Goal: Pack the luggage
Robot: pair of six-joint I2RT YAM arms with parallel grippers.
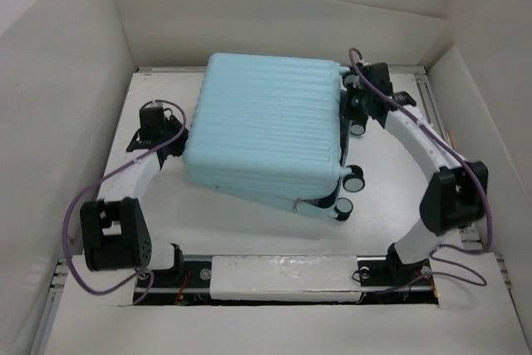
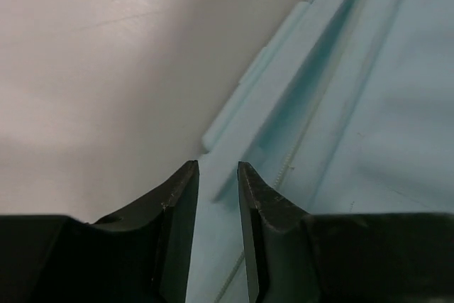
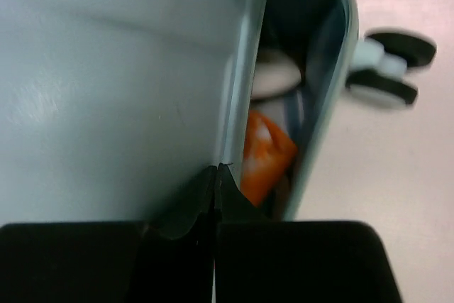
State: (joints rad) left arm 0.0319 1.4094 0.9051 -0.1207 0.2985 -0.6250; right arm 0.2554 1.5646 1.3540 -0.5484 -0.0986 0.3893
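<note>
The light-blue ribbed luggage (image 1: 266, 122) lies on the table. Its top shell is tilted down over the lower shell, with a gap left along the wheel side. My left gripper (image 1: 177, 144) is at the luggage's left edge. In the left wrist view the left gripper (image 2: 218, 168) is open a narrow way, with the pale blue rim and zipper (image 2: 298, 147) just beyond its tips. My right gripper (image 1: 354, 102) is at the right side by the wheels. In the right wrist view the right gripper (image 3: 216, 169) is shut with its tips against the lid's edge (image 3: 237, 104). An orange item (image 3: 262, 154) shows inside the gap.
Black-and-white caster wheels (image 1: 355, 178) stick out on the luggage's right side and show in the right wrist view (image 3: 390, 69). White walls (image 1: 66, 81) enclose the white table (image 1: 158, 205). A white strip (image 1: 283, 276) lies between the arm bases.
</note>
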